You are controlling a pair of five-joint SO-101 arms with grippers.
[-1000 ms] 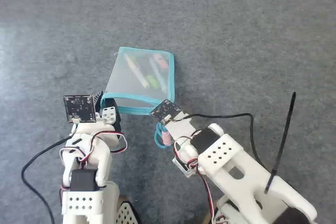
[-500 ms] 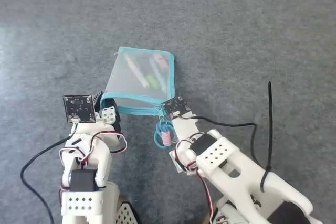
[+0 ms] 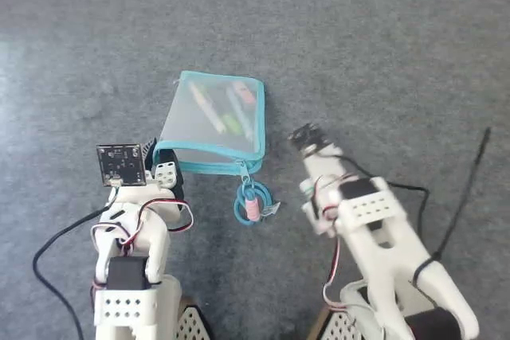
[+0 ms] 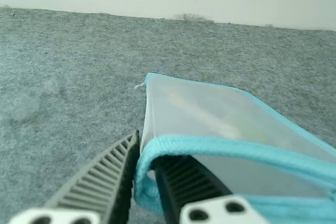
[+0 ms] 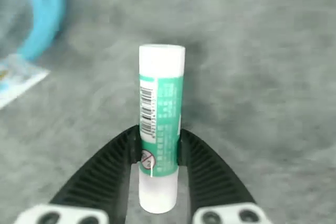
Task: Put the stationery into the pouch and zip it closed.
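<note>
**Right Claw Clamped on Glue Stick, Clear of Pouch**

Check the right gripper [image 5: 157, 136] first. Its jaws are parted only as wide as the glue stick [image 5: 161, 82] and clamp the tube near one end. The rest of the tube stands out past the fingertips over the grey felt surface [image 3: 382, 77]. In the high view you find this claw to the right of the pouch [image 3: 213, 121], apart from it.

The left gripper [image 4: 146, 153] is clenched on the teal-bound corner of the pouch nearest the arms. The pouch lies on the felt ahead of the left arm. Coloured pens [image 3: 227, 113] show through its translucent side. The blue zipper loop [image 3: 253, 201] lies on the felt at the pouch's near right corner, between the two arms.

Compare with the frame half a second earlier. The right claw then sat at the zipper end of the pouch and has since swung off to the right. The pouch, the zipper loop and the left arm have not moved.
</note>
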